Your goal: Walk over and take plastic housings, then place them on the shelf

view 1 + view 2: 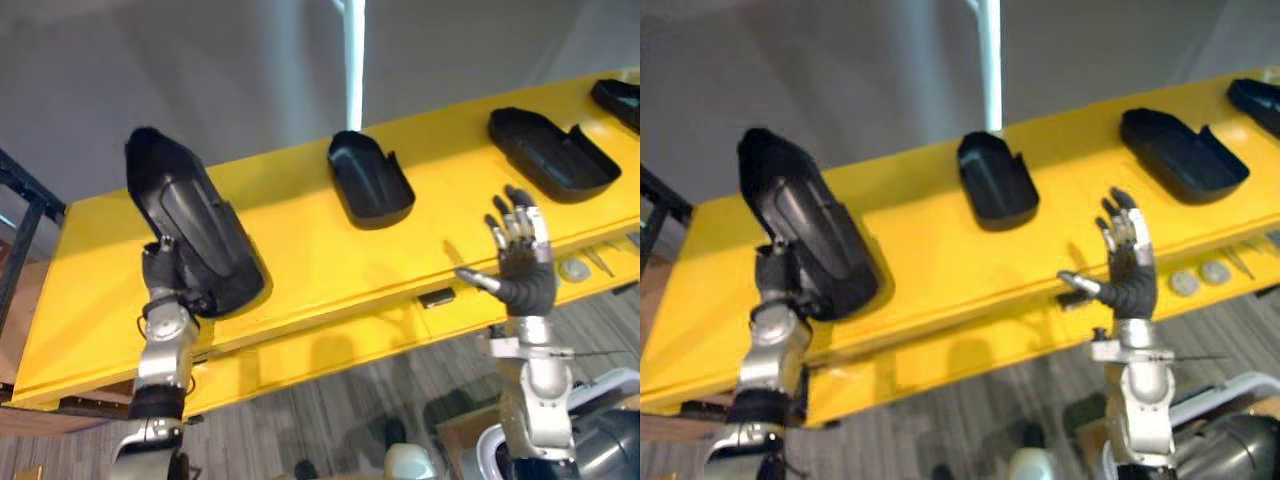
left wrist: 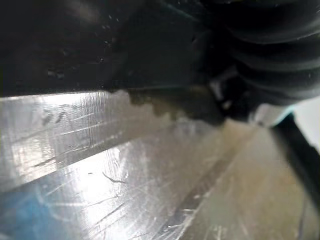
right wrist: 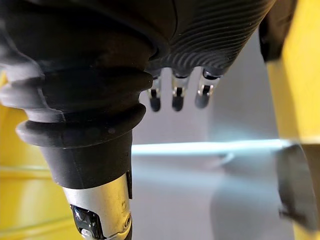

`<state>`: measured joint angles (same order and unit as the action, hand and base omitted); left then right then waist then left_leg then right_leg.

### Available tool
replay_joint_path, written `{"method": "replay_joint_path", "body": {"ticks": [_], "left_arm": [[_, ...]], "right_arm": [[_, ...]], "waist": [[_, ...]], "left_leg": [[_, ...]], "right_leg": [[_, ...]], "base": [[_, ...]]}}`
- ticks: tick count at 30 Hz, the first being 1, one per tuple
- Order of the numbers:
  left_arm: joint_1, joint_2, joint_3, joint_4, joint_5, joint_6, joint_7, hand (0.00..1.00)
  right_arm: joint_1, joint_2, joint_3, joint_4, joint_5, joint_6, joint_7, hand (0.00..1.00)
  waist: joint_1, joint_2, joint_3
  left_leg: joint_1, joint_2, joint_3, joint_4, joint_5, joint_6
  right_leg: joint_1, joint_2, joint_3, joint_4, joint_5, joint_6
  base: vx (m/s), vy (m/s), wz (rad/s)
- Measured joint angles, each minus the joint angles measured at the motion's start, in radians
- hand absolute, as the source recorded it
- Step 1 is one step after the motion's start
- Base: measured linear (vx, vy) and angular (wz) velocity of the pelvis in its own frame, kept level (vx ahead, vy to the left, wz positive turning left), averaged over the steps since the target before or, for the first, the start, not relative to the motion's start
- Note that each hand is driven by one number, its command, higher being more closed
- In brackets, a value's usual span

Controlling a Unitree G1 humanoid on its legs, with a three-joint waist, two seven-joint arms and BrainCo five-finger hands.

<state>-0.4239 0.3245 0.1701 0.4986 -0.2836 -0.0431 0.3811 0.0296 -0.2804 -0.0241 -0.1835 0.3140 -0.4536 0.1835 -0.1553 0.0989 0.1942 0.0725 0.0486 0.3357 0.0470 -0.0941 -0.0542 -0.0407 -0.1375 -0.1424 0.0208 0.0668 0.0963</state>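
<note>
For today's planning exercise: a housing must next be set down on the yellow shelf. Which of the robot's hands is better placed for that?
Left. The left hand carries a large black housing at the left part of the shelf. The right hand is open and holds nothing.

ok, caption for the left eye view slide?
Left hand at a black plastic housing over the yellow shelf; right hand raised, open; three more housings lie along it.
</note>
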Motion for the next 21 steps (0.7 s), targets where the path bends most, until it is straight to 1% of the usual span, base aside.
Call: {"method": "replay_joint_path", "body": {"ticks": [1, 4, 6, 7, 8, 9, 10, 12, 13, 16, 18, 21], "left_arm": [[-0.018, 0.006, -0.016, 0.029, -0.013, 0.000, 0.008, 1.00], [-0.056, 0.029, -0.068, 0.084, -0.015, 0.007, 0.006, 1.00], [-0.095, 0.032, -0.069, 0.111, -0.015, 0.033, 0.006, 1.00], [-0.117, 0.045, -0.073, 0.126, -0.017, 0.059, 0.003, 1.00], [-0.131, 0.054, -0.078, 0.134, -0.017, 0.076, 0.000, 1.00], [-0.156, 0.074, -0.086, 0.147, -0.017, 0.104, -0.006, 1.00], [-0.188, 0.091, -0.092, 0.162, -0.017, 0.134, -0.014, 1.00], [-0.219, 0.115, -0.105, 0.176, -0.017, 0.168, -0.029, 1.00], [-0.225, 0.119, -0.105, 0.179, -0.017, 0.176, -0.037, 1.00], [-0.255, 0.131, -0.107, 0.191, -0.024, 0.212, -0.073, 1.00], [-0.271, 0.137, -0.113, 0.191, -0.025, 0.223, -0.081, 1.00], [-0.313, 0.143, -0.114, 0.192, -0.023, 0.237, -0.085, 1.00]], "right_arm": [[-0.014, -0.009, 0.034, 0.000, 0.012, 0.001, 0.032, 0.00], [-0.063, -0.025, 0.101, 0.001, 0.026, 0.002, 0.084, 0.00], [-0.104, -0.035, 0.143, 0.001, 0.037, 0.016, 0.101, 0.00], [-0.131, -0.038, 0.173, 0.001, 0.038, 0.027, 0.106, 0.00], [-0.141, -0.038, 0.188, 0.001, 0.039, 0.030, 0.107, 0.00], [-0.160, -0.038, 0.216, 0.001, 0.040, 0.041, 0.108, 0.00], [-0.176, -0.037, 0.237, 0.000, 0.042, 0.054, 0.107, 0.00], [-0.196, -0.038, 0.265, -0.002, 0.048, 0.084, 0.105, 0.00], [-0.201, -0.038, 0.273, -0.002, 0.049, 0.091, 0.105, 0.00], [-0.208, -0.039, 0.311, -0.007, 0.064, 0.130, 0.104, 0.00], [-0.209, -0.039, 0.329, -0.012, 0.064, 0.135, 0.102, 0.00], [-0.215, -0.038, 0.356, -0.053, 0.061, 0.147, 0.094, 0.00]], "waist": [[0.000, 0.006, 0.007], [0.001, 0.012, 0.029], [0.003, 0.013, 0.047], [0.003, 0.013, 0.056], [0.003, 0.014, 0.061], [0.003, 0.016, 0.065], [0.004, 0.013, 0.077], [0.004, 0.013, 0.095], [0.005, 0.014, 0.099], [0.005, 0.015, 0.118], [0.005, 0.015, 0.119], [0.006, 0.010, 0.149]], "left_leg": [[0.000, 0.000, 0.002, 0.001, 0.000, -0.001], [-0.002, 0.000, -0.001, 0.004, 0.006, -0.001], [-0.006, 0.000, -0.003, 0.003, 0.010, 0.000], [-0.012, 0.000, -0.004, 0.003, 0.014, -0.001], [-0.017, -0.001, -0.006, 0.004, 0.016, -0.002], [-0.036, -0.001, -0.010, 0.003, 0.022, 0.000], [-0.046, -0.004, -0.015, -0.001, 0.033, 0.000], [-0.059, -0.002, -0.021, -0.001, 0.038, -0.001], [-0.062, -0.001, -0.021, -0.001, 0.039, -0.001], [-0.067, 0.000, -0.022, -0.001, 0.039, -0.001], [-0.075, 0.000, -0.022, 0.001, 0.039, -0.001], [-0.077, 0.001, -0.020, 0.005, 0.039, -0.001]], "right_leg": [[0.000, 0.000, 0.003, 0.000, 0.000, 0.000], [-0.001, 0.000, 0.004, 0.001, 0.001, -0.002], [-0.006, 0.000, 0.004, 0.004, 0.003, -0.004], [-0.012, 0.000, 0.004, 0.005, 0.003, -0.005], [-0.016, -0.001, 0.004, 0.005, 0.003, -0.005], [-0.034, -0.001, 0.003, 0.007, 0.004, -0.009], [-0.046, -0.003, 0.002, 0.009, 0.007, -0.011], [-0.057, -0.002, -0.002, 0.013, 0.009, -0.014], [-0.063, -0.002, -0.001, 0.018, 0.009, -0.014], [-0.071, -0.001, -0.001, 0.028, 0.009, -0.015], [-0.083, -0.002, -0.001, 0.036, 0.008, -0.015], [-0.091, -0.002, 0.003, 0.047, 0.007, -0.017]], "base": [[-0.01, 0.000, -0.05], [0.00, 0.000, 0.00], [-0.05, -0.006, 0.02], [-0.07, -0.009, 0.02], [-0.07, -0.015, 0.07], [-0.07, -0.019, 0.11], [-0.05, -0.020, 0.11], [-0.05, -0.018, 0.08], [-0.04, -0.020, 0.05], [0.00, 0.000, 0.00], [0.00, 0.000, 0.00], [-0.01, 0.001, -0.01]]}}
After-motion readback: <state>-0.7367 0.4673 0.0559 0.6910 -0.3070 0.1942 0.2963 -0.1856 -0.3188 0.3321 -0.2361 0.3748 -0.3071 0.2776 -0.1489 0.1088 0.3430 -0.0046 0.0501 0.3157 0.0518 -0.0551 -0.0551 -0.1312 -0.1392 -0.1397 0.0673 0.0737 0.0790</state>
